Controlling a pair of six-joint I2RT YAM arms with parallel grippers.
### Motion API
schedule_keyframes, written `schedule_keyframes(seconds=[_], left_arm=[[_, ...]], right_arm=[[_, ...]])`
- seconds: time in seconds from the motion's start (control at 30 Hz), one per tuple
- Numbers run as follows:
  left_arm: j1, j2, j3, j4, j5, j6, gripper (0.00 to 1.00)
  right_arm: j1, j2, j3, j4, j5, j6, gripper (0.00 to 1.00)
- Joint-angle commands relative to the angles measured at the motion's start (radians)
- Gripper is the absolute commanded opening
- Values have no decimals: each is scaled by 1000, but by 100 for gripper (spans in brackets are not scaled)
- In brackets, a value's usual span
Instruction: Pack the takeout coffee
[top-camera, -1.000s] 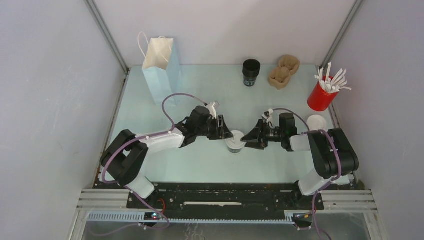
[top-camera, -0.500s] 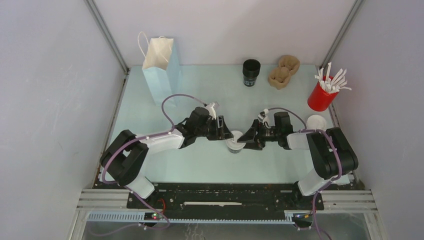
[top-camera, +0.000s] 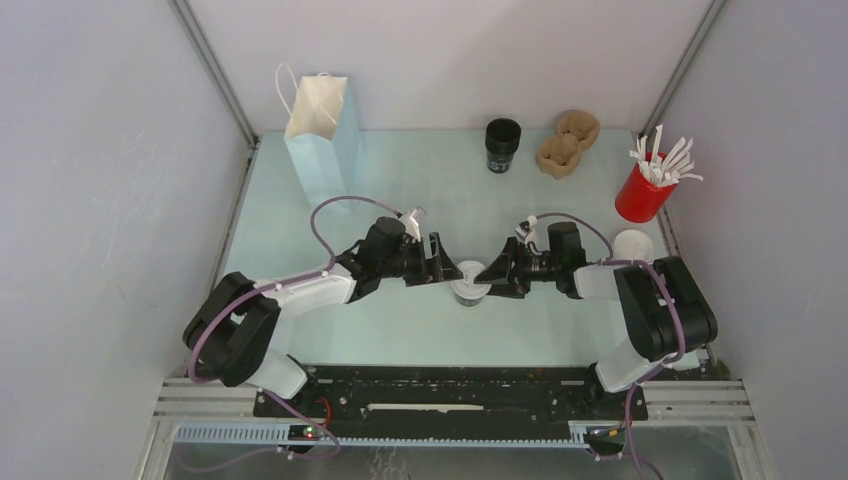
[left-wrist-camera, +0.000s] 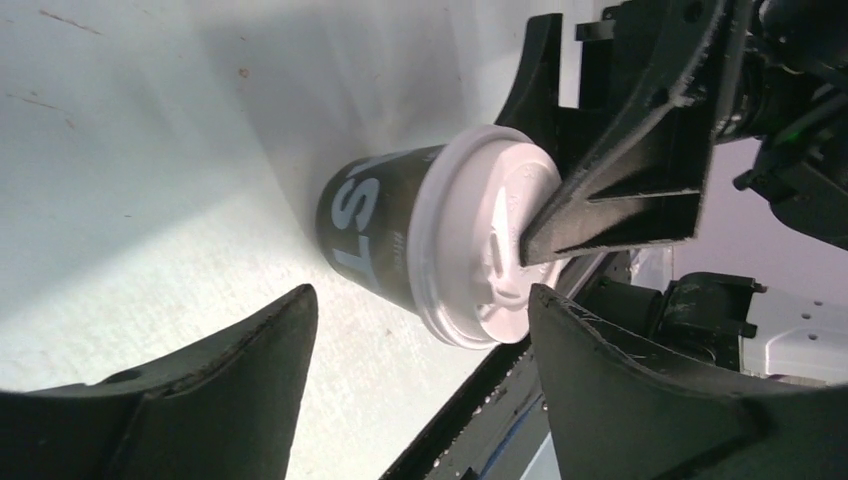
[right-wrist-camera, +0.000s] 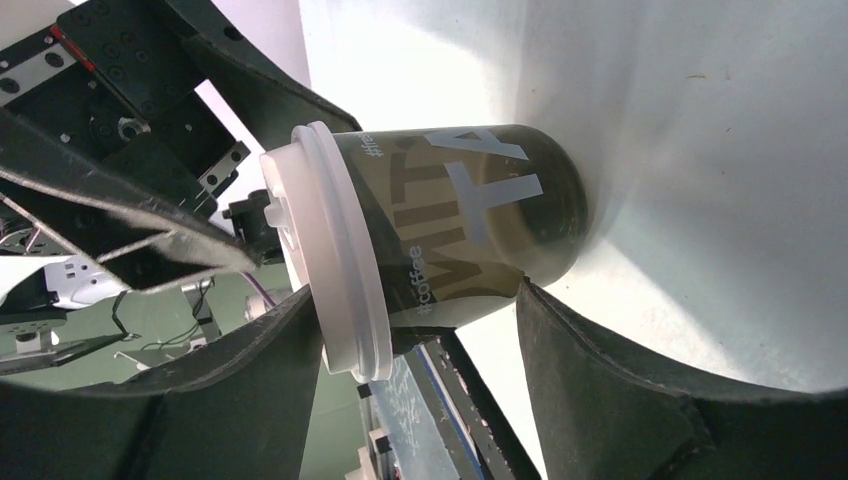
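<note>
Left jaws wider, takeout coffee (top-camera: 469, 284) ahead

Keeps the left gripper (left-wrist-camera: 422, 298) at the takeout coffee (top-camera: 469, 284). Spreads those jaws much wider, clear of the cup on both sides. Swings the left arm (top-camera: 300, 290) outward, elbow farther to the left and lower in the top view. Keeps the right gripper (right-wrist-camera: 415, 290) in place, fingers now flanking the cup.
</note>
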Motion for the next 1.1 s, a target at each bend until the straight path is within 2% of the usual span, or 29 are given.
schedule_keyframes(seconds=[0.0,0.13,0.23,0.33,0.47,0.57,0.63,0.8,0.83,0.97,1.07], left_arm=[[15,35,2,-33,-24,21,78],[10,78,-14,-58,-49,59,71],[9,89,-15,-66,-61,70,69],[9,89,-11,-78,-75,80,67],[9,97,-19,-104,-104,93,65],[9,109,-46,-95,-109,89,63],[9,111,-61,-91,-113,90,63],[9,85,-68,-96,-115,98,63],[8,82,-67,-96,-114,96,63],[-4,79,-53,-95,-115,99,63],[-12,82,-42,-96,-117,95,63]], right_arm=[[1,-21,-6,-31,83,-38,77],[-24,-70,5,-12,52,-14,89],[-44,-64,44,-56,41,-40,92],[-54,-10,65,-79,32,-70,87],[-90,78,16,-39,49,-85,68],[-88,118,-5,-22,56,-94,65],[-86,74,1,-37,68,-91,68],[-51,-60,91,-81,22,-68,90],[-39,-59,122,-111,24,-80,92],[-20,56,209,-125,34,-87,91],[-13,153,208,-89,25,-79,87]])
